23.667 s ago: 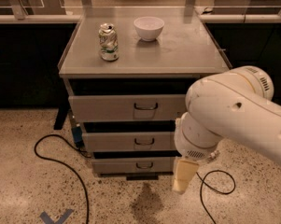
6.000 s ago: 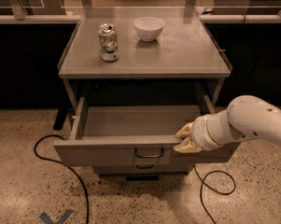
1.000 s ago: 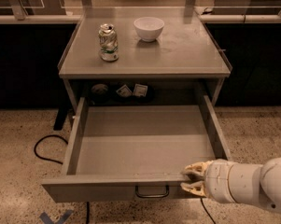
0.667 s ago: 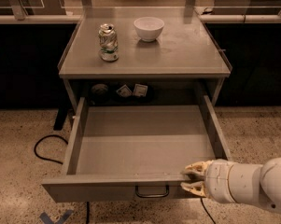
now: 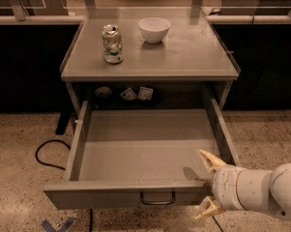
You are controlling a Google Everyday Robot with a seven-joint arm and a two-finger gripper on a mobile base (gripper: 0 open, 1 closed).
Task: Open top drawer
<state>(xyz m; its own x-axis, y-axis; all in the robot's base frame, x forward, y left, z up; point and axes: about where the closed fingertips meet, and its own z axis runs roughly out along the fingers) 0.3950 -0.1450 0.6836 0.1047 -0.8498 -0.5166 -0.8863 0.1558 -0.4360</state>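
Observation:
The top drawer (image 5: 121, 195) of the grey cabinet stands pulled far out, showing its wide, shallow grey tray (image 5: 145, 144), which holds nothing. Its dark loop handle (image 5: 157, 198) hangs at the middle of the front. My gripper (image 5: 207, 185) is at the right end of the drawer front. Its tan fingers are spread apart, one (image 5: 210, 159) above the front edge and one (image 5: 206, 210) below it. My white arm (image 5: 261, 192) comes in from the lower right. The lower drawers are hidden under the open one.
A can (image 5: 112, 43) and a white bowl (image 5: 153, 29) stand on the cabinet top (image 5: 193, 52). A dark round thing (image 5: 103, 94) and small packets (image 5: 138, 94) lie at the back of the drawer opening. A black cable (image 5: 46, 153) lies on the floor at left.
The gripper's fingers, close together on the drawer front's right end a second ago, have spread apart. The drawer has stayed pulled out.

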